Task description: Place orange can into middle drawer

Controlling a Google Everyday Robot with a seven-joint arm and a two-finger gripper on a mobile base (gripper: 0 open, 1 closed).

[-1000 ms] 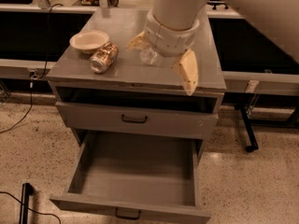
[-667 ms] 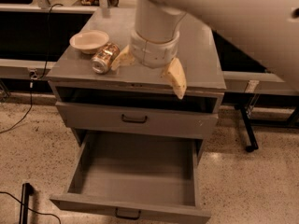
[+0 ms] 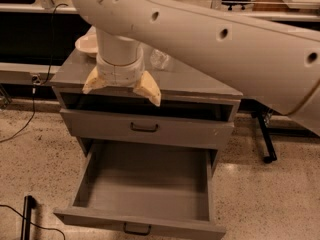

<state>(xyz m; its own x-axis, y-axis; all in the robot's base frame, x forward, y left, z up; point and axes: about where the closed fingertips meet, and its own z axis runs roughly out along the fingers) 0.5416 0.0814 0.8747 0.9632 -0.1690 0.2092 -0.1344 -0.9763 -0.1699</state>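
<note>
My gripper (image 3: 121,94) hangs over the front left of the grey cabinet top (image 3: 200,81), fingers (image 3: 148,89) spread open and pointing down. Nothing shows between them. The orange can is hidden behind my wrist and arm. The middle drawer (image 3: 145,184) stands pulled out below the gripper. Its flat grey floor is bare and its black handle (image 3: 136,229) faces the front.
A cream bowl (image 3: 85,43) and a clear crinkled plastic bottle (image 3: 160,59) sit on the cabinet top behind my arm. The upper drawer front (image 3: 145,128) is nearly closed. A black device with a cable (image 3: 27,215) lies on the floor left. A black stand leg (image 3: 265,139) is right.
My arm has swung left and forward over the cabinet's front left. The can, seen beside the bowl before, is now hidden behind my wrist.
</note>
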